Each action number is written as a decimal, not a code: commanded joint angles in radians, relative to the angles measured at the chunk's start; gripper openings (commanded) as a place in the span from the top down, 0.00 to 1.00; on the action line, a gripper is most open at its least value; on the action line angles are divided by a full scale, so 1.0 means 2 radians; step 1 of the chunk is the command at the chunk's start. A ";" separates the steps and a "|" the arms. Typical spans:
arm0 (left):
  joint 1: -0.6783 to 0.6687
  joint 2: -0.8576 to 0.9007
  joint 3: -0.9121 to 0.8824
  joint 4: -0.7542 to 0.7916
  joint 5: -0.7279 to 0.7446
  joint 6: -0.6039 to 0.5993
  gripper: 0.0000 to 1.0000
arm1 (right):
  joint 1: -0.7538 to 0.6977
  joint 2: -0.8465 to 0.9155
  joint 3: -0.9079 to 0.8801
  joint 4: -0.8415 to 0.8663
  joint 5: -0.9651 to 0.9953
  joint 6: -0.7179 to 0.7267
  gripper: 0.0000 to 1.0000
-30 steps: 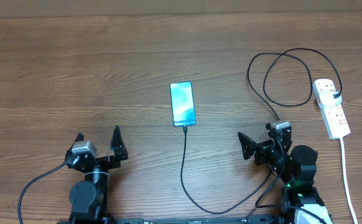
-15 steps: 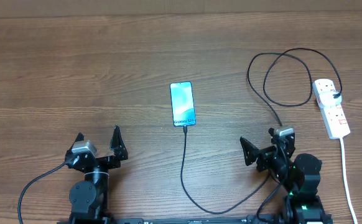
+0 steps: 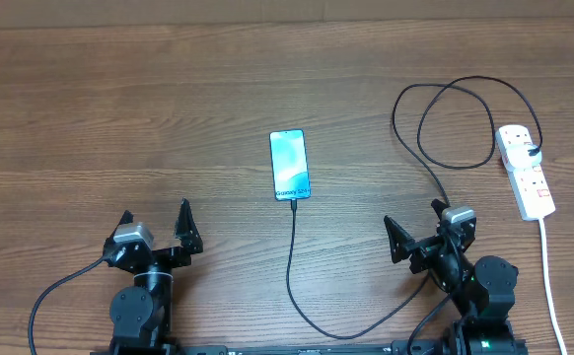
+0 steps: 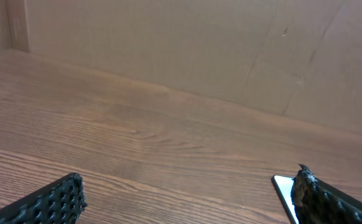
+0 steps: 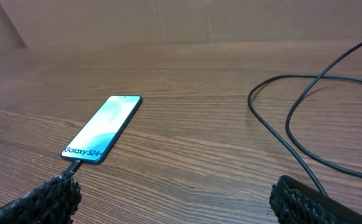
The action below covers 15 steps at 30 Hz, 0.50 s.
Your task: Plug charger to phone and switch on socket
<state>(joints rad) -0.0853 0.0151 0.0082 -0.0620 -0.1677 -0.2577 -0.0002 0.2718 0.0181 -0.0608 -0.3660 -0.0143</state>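
The phone lies flat at the table's middle, its cyan screen lit. It also shows in the right wrist view and as a sliver in the left wrist view. The charger's black cable has its plug tip in the phone's near end; it loops along the front edge, then up to the right to a black plug in the socket, a white power strip with red switches. My left gripper is open and empty at the front left. My right gripper is open and empty at the front right.
The power strip's white cord runs down the right side to the front edge. A cardboard wall stands along the table's far edge. The wooden table spreads around the phone.
My right arm has drawn back toward the front edge, gripper still open. The phone, cable, power strip and left arm have not moved.
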 commanded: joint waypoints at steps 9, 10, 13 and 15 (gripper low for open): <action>0.000 -0.005 -0.002 0.000 0.002 0.009 0.00 | 0.000 -0.065 -0.005 0.002 0.003 0.007 0.00; 0.000 -0.005 -0.002 0.000 0.002 0.009 0.00 | 0.000 -0.072 -0.005 0.002 0.003 0.007 0.00; 0.000 -0.005 -0.002 0.000 0.002 0.009 0.01 | 0.000 -0.094 -0.005 0.002 0.003 0.007 0.00; 0.000 -0.005 -0.002 0.000 0.002 0.009 0.01 | 0.000 -0.114 -0.005 0.003 0.003 0.007 0.00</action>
<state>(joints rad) -0.0853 0.0151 0.0082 -0.0620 -0.1677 -0.2577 -0.0002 0.0906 0.0181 -0.0616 -0.3660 -0.0063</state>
